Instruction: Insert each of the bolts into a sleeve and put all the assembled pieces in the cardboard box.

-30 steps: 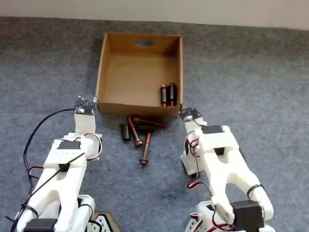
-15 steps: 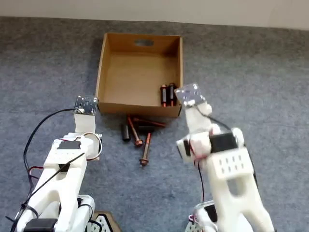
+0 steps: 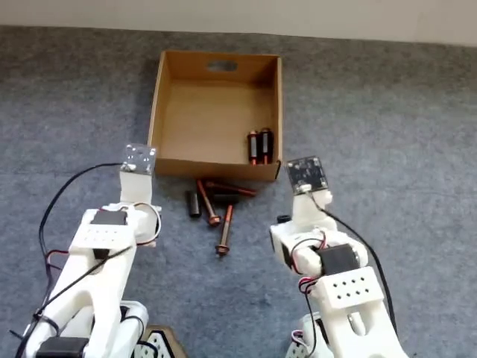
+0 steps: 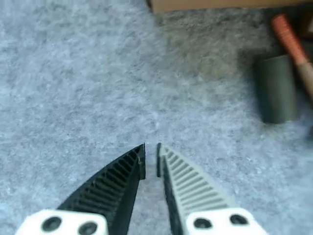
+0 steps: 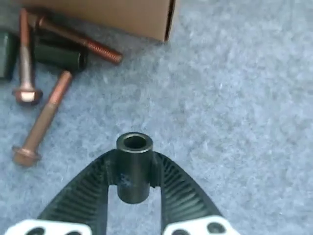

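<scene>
Grey carpet [image 3: 387,134] bears the loose bolts [image 3: 208,201] at 6 o'clock of the box [image 3: 216,168]; right gripper [image 5: 133,166] clenches a sleeve [image 5: 134,147], one bore end exposed; nearest bolt [image 3: 224,228] lies at its 9 o'clock, shank pointing 12; left gripper [image 4: 150,156] closed, empty.

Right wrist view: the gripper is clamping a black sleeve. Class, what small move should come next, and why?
Probably the left gripper, shut and empty over the carpet, should open and head for a loose bolt, one of three lying in front of the cardboard box. The right gripper clamps a sleeve with its bore open, so it seems ready to take a bolt.
</scene>
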Robot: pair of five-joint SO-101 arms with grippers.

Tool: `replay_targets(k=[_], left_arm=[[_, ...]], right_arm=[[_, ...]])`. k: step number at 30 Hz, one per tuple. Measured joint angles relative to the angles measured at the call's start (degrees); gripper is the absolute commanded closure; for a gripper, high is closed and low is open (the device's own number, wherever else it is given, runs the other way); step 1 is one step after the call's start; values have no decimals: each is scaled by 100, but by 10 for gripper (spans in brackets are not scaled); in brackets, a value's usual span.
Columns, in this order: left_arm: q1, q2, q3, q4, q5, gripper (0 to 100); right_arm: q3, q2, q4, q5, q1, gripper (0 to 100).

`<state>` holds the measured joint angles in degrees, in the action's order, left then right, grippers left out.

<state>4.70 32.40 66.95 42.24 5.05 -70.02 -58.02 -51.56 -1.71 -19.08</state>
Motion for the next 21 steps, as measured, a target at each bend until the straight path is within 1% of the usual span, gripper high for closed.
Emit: replay_targets(k=[3,7,11,17,19,21], left_arm=[[-325,0,-246,220,0,889],[-774,0,-536,299,0,886],[-1310,-70,-1073,809,0,885],[-2084,-1143,-2426,2048,0,888],[-2391,-1565,-2752,2251,-149,885],[-2690,-1925,-2980,2303,-475,885]], right_arm=[[-114,0,167,62,404,994],[-501,0,519,281,958,994],[-659,0,774,316,1275,994],[-659,0,791,316,1345,994],[-659,0,791,316,1371,994],[-686,0,800,316,1371,994]])
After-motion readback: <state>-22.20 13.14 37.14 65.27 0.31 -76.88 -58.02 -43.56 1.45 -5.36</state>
